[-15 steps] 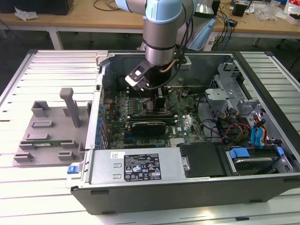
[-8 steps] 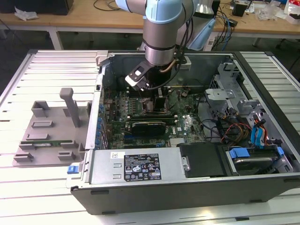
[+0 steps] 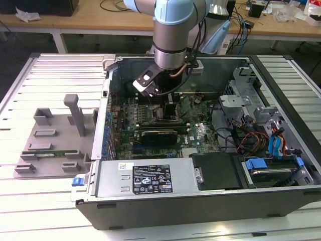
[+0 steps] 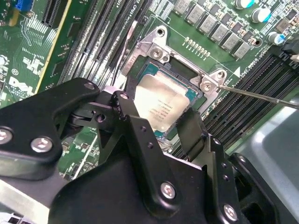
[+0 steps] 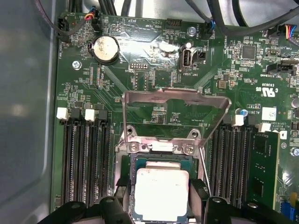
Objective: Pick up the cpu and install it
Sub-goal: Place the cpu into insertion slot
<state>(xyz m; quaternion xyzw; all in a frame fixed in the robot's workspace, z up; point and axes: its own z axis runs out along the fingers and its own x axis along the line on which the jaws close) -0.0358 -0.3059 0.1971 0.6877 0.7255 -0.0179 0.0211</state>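
The cpu (image 4: 163,100), a square silver-topped chip with a green rim, lies level between the two black fingers (image 4: 128,114) of my gripper (image 4: 161,120). Both fingers stand open at opposite edges of it. It sits in or just over the open square socket (image 4: 156,51) on the green motherboard. The same cpu (image 5: 161,193) shows in the first wrist view, with the socket's metal load plate (image 5: 177,95) tipped up beyond it. In the exterior view my gripper (image 3: 169,108) reaches down into the open computer case (image 3: 200,201). Whether the chip rests fully in the socket, I cannot tell.
Black memory slots (image 5: 86,158) flank the socket, with a green memory stick (image 5: 264,168) beside them. The thin latch lever (image 4: 261,95) juts out beside the socket. Cables (image 3: 256,135) crowd the case at the exterior view's right. A grey fixture (image 3: 55,135) with a memory stick (image 3: 45,153) lies at its left.
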